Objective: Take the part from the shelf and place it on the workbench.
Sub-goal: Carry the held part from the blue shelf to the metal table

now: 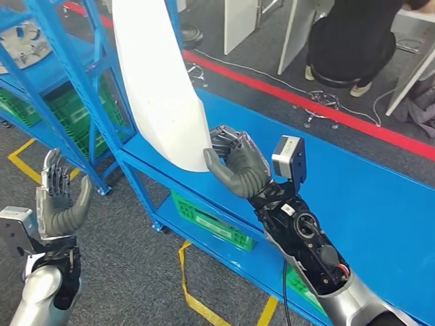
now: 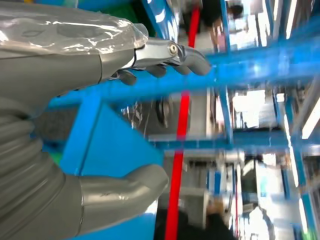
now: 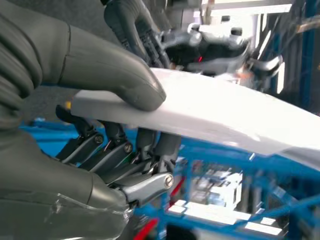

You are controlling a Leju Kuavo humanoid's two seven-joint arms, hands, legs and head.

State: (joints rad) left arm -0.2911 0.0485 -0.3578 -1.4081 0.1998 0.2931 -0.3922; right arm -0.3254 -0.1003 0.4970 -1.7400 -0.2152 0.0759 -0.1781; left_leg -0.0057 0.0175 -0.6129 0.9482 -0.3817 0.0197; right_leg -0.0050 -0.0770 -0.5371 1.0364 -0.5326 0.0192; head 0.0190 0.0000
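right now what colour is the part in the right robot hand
White; the part shows best in the head view.

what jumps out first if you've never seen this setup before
The big curved white part stands out first, rising over the blue shelf with its lower edge pinched in the right hand, thumb on one face and fingers on the other. Next the left hand, raised with fingers spread and holding nothing, over the grey floor beside the shelf frame. A person sits beyond the red floor line.
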